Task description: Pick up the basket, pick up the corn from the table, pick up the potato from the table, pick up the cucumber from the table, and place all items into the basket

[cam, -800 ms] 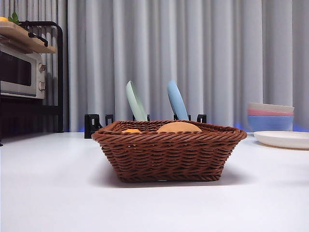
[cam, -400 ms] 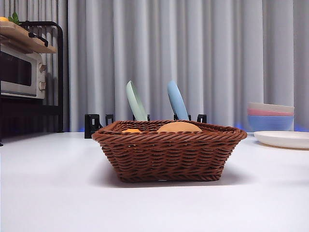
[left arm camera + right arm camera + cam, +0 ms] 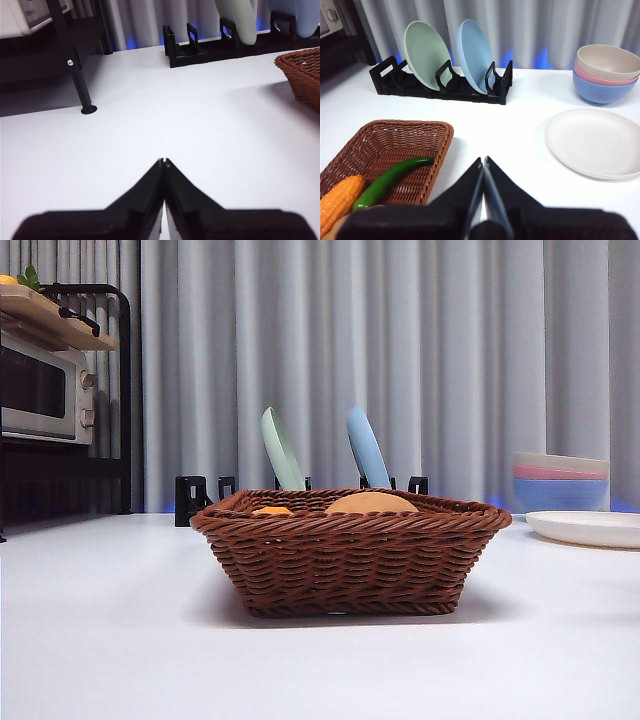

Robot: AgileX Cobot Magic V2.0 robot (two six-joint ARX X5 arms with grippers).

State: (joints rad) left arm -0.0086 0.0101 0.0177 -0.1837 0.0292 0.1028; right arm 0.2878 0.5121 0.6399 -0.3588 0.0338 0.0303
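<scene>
The brown wicker basket (image 3: 350, 560) stands on the white table (image 3: 100, 640) in the front view. The tan potato (image 3: 371, 503) and the orange corn (image 3: 271, 510) show just above its rim. In the right wrist view the basket (image 3: 375, 145) holds the corn (image 3: 337, 202) and the green cucumber (image 3: 390, 180). My right gripper (image 3: 482, 161) is shut and empty, above the table beside the basket. My left gripper (image 3: 163, 161) is shut and empty over bare table, with the basket's corner (image 3: 302, 75) off to one side.
A black dish rack (image 3: 445, 87) holds a green plate (image 3: 427, 52) and a blue plate (image 3: 475, 52) behind the basket. Stacked bowls (image 3: 605, 72) and a flat white plate (image 3: 595, 142) lie at the right. A microwave on a black shelf (image 3: 50, 390) stands at the far left.
</scene>
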